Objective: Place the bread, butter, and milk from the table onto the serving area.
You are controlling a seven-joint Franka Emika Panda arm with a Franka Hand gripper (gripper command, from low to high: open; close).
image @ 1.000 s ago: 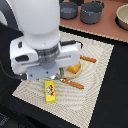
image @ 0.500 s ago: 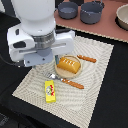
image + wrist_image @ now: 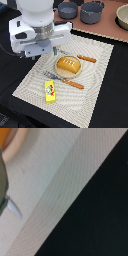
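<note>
The bread (image 3: 68, 65) lies on the round tan plate (image 3: 57, 71) in the middle of the serving area (image 3: 95, 95), the striped cream placemat. The butter (image 3: 50, 91) lies flat on the placemat near its front edge, apart from the plate. The milk is out of view. My gripper (image 3: 44, 50) hangs above the placemat's edge on the exterior view's left, and its fingertips show below the white hand. The wrist view shows the placemat (image 3: 55, 183), the black table (image 3: 95, 213) and a bit of the plate's rim (image 3: 12, 145), with nothing held in sight.
An orange-handled fork (image 3: 73, 83) lies in front of the plate and an orange-handled knife (image 3: 86, 58) behind it. A pinkish-brown board (image 3: 107, 27) at the back carries two grey pots (image 3: 91, 11) and a tan bowl (image 3: 122, 15).
The arm has drawn back toward the exterior view's left, away from the butter and plate. The butter and bread have stayed where they were.
</note>
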